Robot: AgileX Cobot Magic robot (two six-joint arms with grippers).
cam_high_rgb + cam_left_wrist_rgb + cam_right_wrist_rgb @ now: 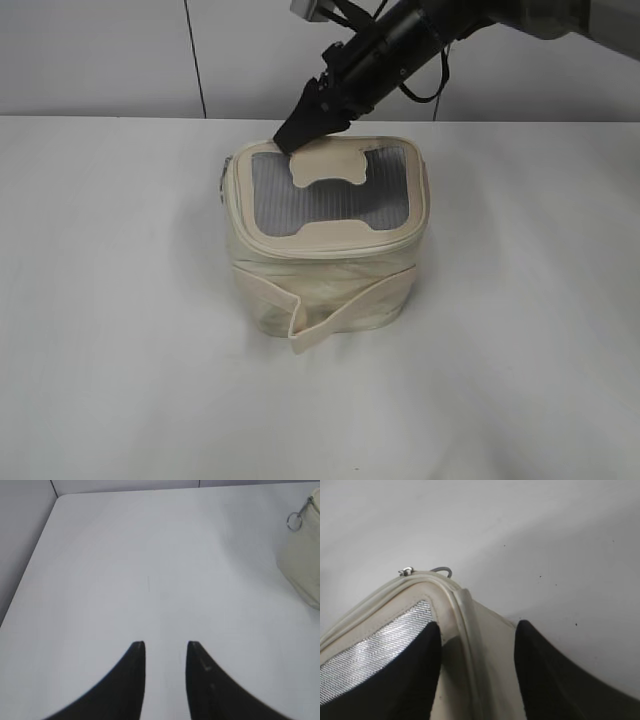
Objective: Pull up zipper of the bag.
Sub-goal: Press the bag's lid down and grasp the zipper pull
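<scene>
The cream bag (325,280) stands on the white table, with its grey mesh top panel (330,200), H-shaped patch and strap band facing me. My right gripper (300,130) is open at the bag's far left top corner; in the right wrist view its fingers (477,630) straddle the top rim and zipper track (462,610). A silver zipper pull (406,571) with a ring (442,570) sits at the corner beyond the fingers. My left gripper (165,647) is open and empty over bare table; the bag's side (302,565) and a ring (294,521) show at its right edge.
The white table (120,330) spreads round the bag. A grey wall with a dark vertical seam (195,60) stands behind. The table's back left corner (62,497) shows in the left wrist view.
</scene>
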